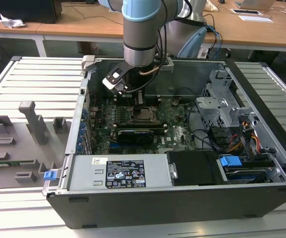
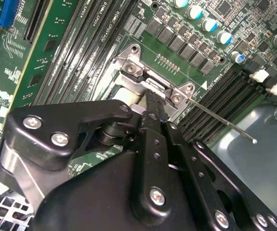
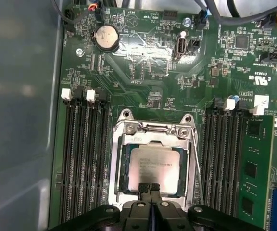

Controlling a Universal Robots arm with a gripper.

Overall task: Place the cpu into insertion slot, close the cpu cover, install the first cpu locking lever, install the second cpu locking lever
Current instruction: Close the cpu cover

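We are looking into an open computer case [image 1: 182, 201] that is lying on a slatted metal surface [image 1: 38, 82]. The arm is reaching down into the case, and the gripper [image 1: 138, 100] is hanging low over the green board [image 3: 143, 72], at the edge of the socket. In both wrist views the jaws are pressing together with no gap between them, and we are seeing nothing held between them.

The cpu [image 3: 155, 166] is sitting flat in the insertion slot [image 3: 125, 168], and its pale metal top is showing through the square opening. So we are judging the first step as done. The cpu cover [image 3: 115, 161] is lying down around the chip like a frame. It is looking closed or very nearly closed, so the second step is seeming done too. The closed fingertips are standing over one edge of this cover. We cannot tell if they are touching it.

The levers are the part that is left, in our judgement. In the second wrist view a thin metal lever [image 2: 225, 122] is sticking out from a corner of the socket, over the memory slots [image 2: 220, 96], and it is not looking hooked down. In the first wrist view a thin rod [image 3: 196, 163] is running along one side of the cover, but we cannot tell whether it is locked.
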